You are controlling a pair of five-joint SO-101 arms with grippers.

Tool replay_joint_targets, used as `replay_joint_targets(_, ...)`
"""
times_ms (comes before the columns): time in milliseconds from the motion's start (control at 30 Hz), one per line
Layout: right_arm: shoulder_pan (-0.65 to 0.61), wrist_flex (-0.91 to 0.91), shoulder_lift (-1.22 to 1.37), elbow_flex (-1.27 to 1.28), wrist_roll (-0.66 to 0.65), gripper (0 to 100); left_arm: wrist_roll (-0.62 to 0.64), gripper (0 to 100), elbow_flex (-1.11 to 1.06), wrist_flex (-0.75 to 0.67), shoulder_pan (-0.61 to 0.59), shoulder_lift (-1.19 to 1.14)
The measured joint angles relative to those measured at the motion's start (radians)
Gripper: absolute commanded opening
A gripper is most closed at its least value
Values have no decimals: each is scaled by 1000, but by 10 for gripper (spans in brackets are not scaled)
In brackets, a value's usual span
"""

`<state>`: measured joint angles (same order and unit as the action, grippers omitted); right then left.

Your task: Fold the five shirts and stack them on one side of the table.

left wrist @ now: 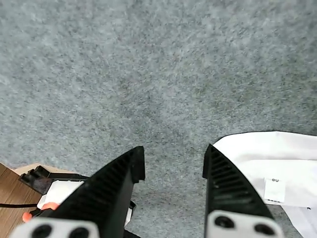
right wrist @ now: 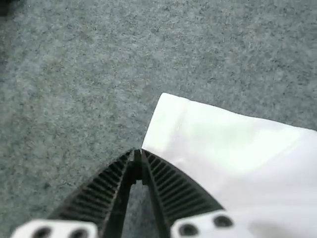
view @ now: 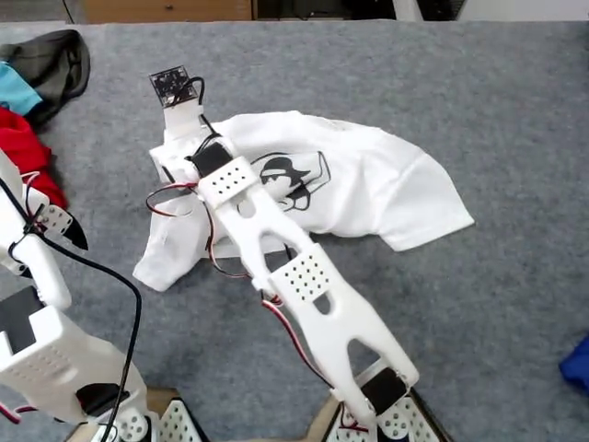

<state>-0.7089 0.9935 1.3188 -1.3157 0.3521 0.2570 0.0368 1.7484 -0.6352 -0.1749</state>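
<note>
at the far left of the bench (view: 479, 83), toward its far corner, lies a heap of clothes: a dark garment (view: 57, 57) on top, a light blue piece (view: 13, 92) tucked beside it and a red garment (view: 23, 152) nearer the arms. just beside the red garment hangs the left end effector (view: 69, 230), over bare grey surface; in the left wrist view the left end effector (left wrist: 173, 153) has its fingers spread wide with nothing between them, and an edge of the white shirt (left wrist: 277, 163) lies just off one finger. in the middle of the bench the white shirt (view: 368, 184) lies rumpled and unfolded, its black print facing up. the right arm stretches across the shirt's left part. in the right wrist view the right end effector (right wrist: 137, 154) is pressed together by a corner of the white shirt (right wrist: 223, 144), with no cloth between its tips. at the far right edge of the bench a bit of dark blue cloth (view: 577, 364) peeks in, well apart from the white shirt.
</note>
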Motion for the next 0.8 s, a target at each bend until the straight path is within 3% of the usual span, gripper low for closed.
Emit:
replay_joint_targets(400,71,34,0,-137,0,18,0,203,0,0,0,0)
replay_joint_targets(633,29,52,0,-137,44,307,0,203,0,0,0,0)
replay_joint_targets(800,-48,51,35,-89,66,321,0,203,0,0,0,0)
